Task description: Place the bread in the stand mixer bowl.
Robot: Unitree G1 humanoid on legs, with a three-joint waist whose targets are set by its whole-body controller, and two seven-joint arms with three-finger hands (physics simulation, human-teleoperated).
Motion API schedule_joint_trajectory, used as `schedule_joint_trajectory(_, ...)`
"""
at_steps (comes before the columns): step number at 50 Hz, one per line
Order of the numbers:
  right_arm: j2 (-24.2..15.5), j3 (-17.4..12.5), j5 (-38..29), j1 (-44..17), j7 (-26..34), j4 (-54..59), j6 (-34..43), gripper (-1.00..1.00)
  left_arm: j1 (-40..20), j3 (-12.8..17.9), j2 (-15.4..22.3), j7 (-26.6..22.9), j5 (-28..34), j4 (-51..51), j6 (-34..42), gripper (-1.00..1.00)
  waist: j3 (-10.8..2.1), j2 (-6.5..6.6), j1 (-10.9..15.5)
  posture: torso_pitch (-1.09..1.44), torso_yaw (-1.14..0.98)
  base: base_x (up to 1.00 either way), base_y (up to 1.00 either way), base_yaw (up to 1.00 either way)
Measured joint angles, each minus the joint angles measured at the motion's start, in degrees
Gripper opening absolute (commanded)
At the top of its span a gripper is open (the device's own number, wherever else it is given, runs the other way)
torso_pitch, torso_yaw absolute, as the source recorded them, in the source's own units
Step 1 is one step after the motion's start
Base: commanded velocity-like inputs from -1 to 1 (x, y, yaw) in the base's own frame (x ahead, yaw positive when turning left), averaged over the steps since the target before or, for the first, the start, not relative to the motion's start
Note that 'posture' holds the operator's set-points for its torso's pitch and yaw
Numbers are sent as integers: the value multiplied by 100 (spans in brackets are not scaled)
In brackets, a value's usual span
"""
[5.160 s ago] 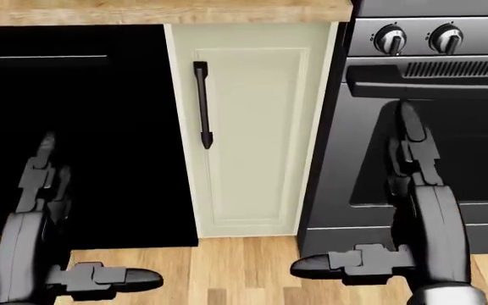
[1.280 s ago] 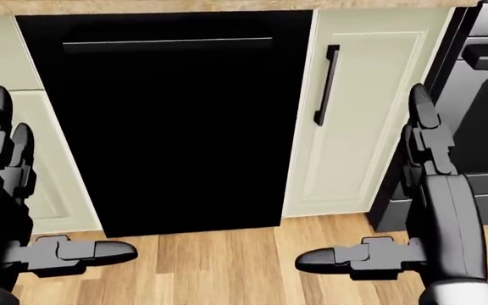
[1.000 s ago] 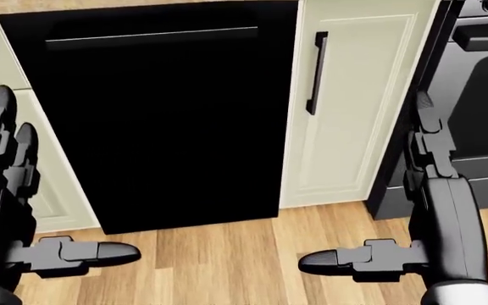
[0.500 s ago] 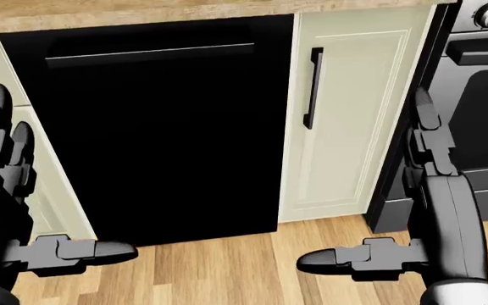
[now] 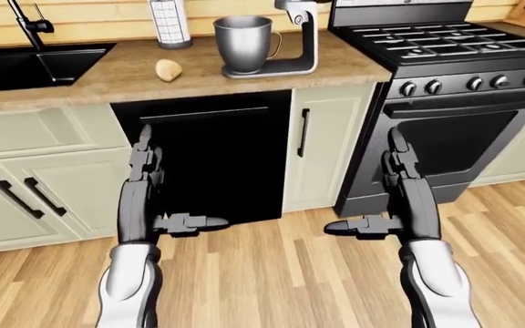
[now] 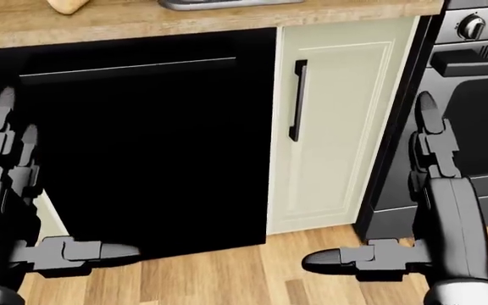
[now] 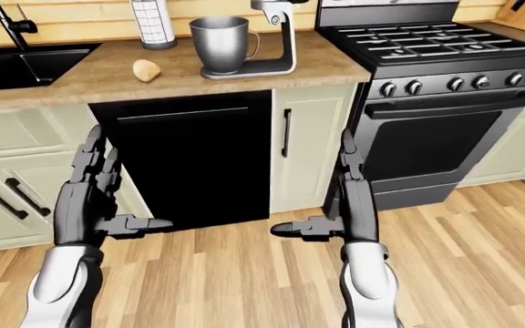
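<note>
Wooden surface (image 5: pixel 244 80) well above both empty, splayed hands: left hand (image 5: pixel 144 164), right hand (image 5: pixel 399 160). Approach step, I'd say; next, reach bread (image 5: pixel 168 69) beside bowl (image 5: pixel 242 44).

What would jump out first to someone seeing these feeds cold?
Probably the two dark robot hands, left hand and right hand, raised open and empty at the black dishwasher and cream cabinets. Above them on the wooden counter, the small bread lies left of the steel stand mixer bowl, with the black stove at right.
</note>
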Motion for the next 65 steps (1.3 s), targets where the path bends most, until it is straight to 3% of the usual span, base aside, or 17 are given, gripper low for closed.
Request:
schedule_joint_trajectory(3,1,19,-5,-25,-2,-17,23,100,-12,55,15,0,-3,-31,38,100,1,92,17,0,0,10,0,0)
schedule_joint_trajectory(7,-2,46,5,-53,9,-99,-50,100,-32,92,24,25,5,-125,-15,100,37,408,10,0,0,10,0,0)
schedule_joint_trajectory(9,24,68,8,-79,13,-92,-71,100,-46,112,54,28,3,-156,-24,100,-29,568,37,0,0,10,0,0)
schedule_joint_trajectory(14,39,155,46,-10,73,40,14,100,22,193,52,63,21,-38,47,100,-20,435,107,0,0,11,0,0)
schedule_joint_trajectory(18,31,115,23,-69,48,-50,-40,100,-22,171,57,62,14,-67,-14,100,-28,167,109,0,0,10,0,0)
schedule_joint_trajectory(21,31,135,20,-79,47,-105,-88,100,-40,179,68,58,6,-91,-53,100,-74,-151,117,0,0,10,0,0)
schedule_joint_trajectory(28,4,37,-36,-32,12,-12,20,100,-54,120,47,17,-37,-114,94,100,-31,56,17,0,0,10,0,0)
schedule_joint_trajectory(32,2,74,-33,-61,23,-104,-18,100,-99,175,64,55,-27,-233,45,100,16,359,12,0,0,11,0,0)
schedule_joint_trajectory(34,2,81,-36,-82,27,-138,-27,100,-107,175,69,58,-32,-251,17,100,-35,606,6,0,0,10,0,0)
schedule_joint_trajectory(39,51,195,2,2,87,-55,32,100,-50,321,117,87,-27,-124,113,100,-31,496,117,0,0,10,0,0)
schedule_joint_trajectory(45,46,163,-31,-68,61,-176,-31,100,-147,392,188,105,16,-406,208,100,-19,32,126,0,0,10,0,0)
schedule_joint_trajectory(47,29,161,-32,-82,60,-193,-50,100,-215,447,199,111,10,-486,251,100,-76,-152,101,0,0,10,0,0)
schedule_joint_trajectory(49,5,92,-51,-59,48,-140,-30,100,-202,390,165,109,0,-491,292,100,-39,-36,38,0,0,11,0,0)
schedule_joint_trajectory(53,15,79,-88,-41,23,-89,74,100,-247,424,212,100,-26,-491,409,100,-27,54,24,0,0,10,0,0)
schedule_joint_trajectory(57,16,119,-85,-69,33,-186,35,100,-309,507,251,142,-21,-615,429,100,23,346,20,0,0,10,0,0)
schedule_joint_trajectory(59,13,121,-85,-92,36,-205,21,100,-334,515,266,154,-21,-655,421,100,-20,582,9,0,0,10,0,0)
schedule_joint_trajectory(65,51,210,-31,-43,104,-84,75,100,-303,628,314,224,39,-535,481,100,-36,432,110,0,0,10,0,0)
